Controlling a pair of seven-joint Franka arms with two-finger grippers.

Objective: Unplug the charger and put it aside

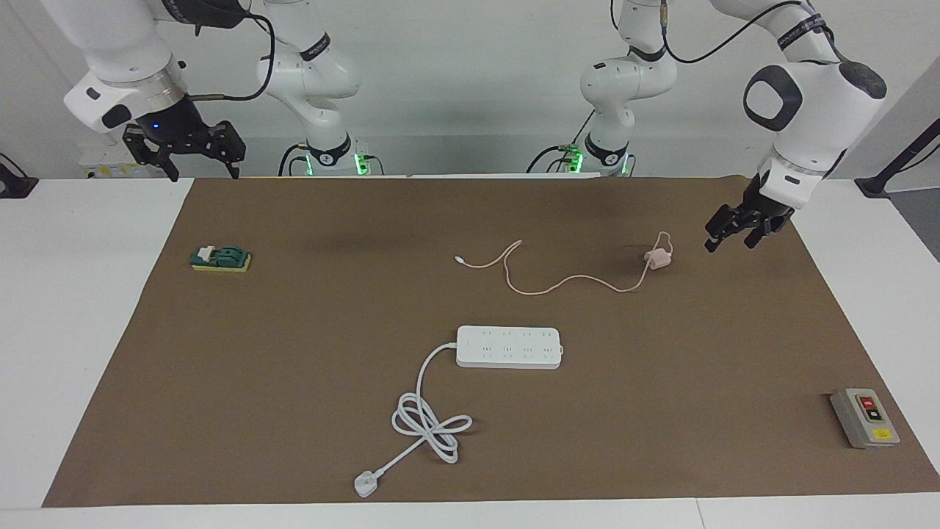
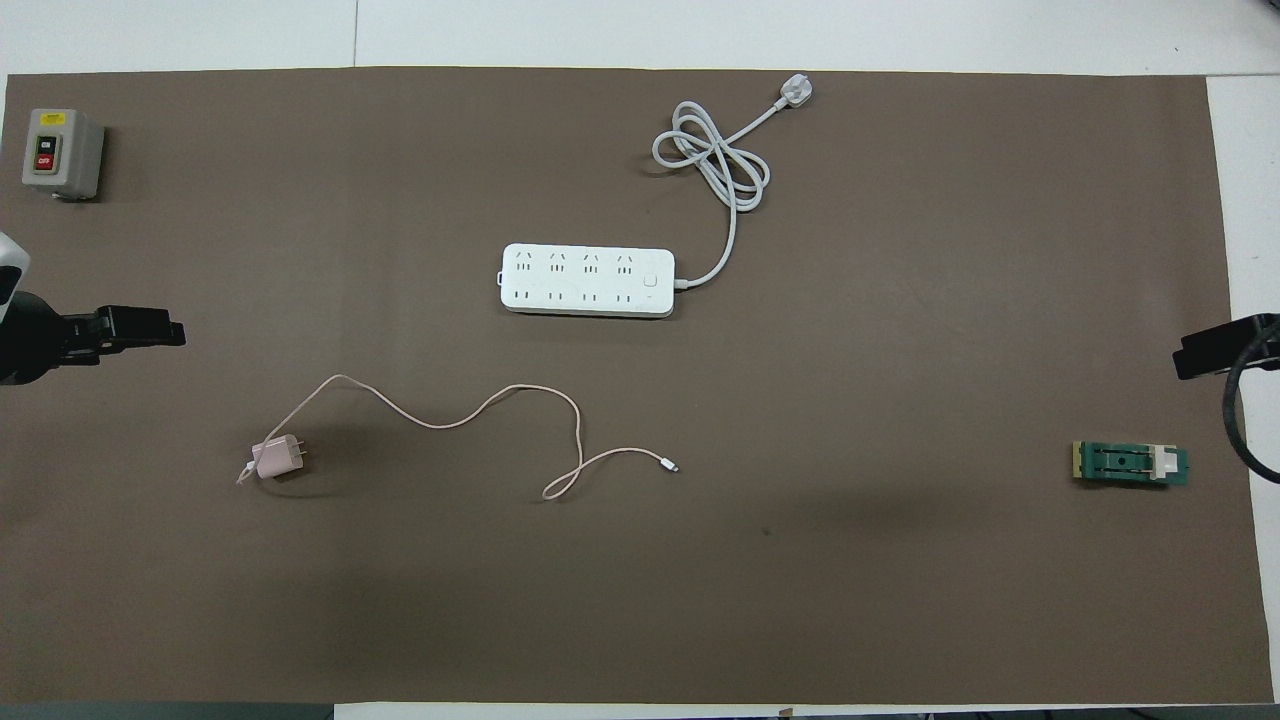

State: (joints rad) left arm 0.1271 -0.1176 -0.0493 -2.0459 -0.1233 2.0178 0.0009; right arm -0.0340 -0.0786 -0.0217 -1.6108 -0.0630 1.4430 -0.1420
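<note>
The small pale pink cube-shaped charger (image 1: 659, 258) lies loose on the brown mat (image 1: 294, 367), toward the left arm's end of the tabletop, its prongs bare. Its long thin pink cable (image 1: 565, 280) trails in loose curves toward the middle of the mat. It is well apart from the long white plastic power strip (image 1: 509, 347), which lies farther from the robots with every socket empty, its thick white cord (image 1: 429, 419) coiled beside it.

By the look of things, both parts of the task are done: the charger is out of the strip and set aside, with nothing holding it.

The left tool (image 1: 742, 231) hangs in the air over the mat's edge at its own end, near the charger but clear of it, fingers apart and empty. The right tool (image 1: 192, 150) is raised over the tabletop's edge at the right arm's end, waiting, fingers spread and empty too.

What seems left is only for the arms to settle at rest. A green switch block on a yellow base (image 1: 220, 258) and a grey push-button box (image 1: 864, 418) sit untouched at opposite ends.
</note>
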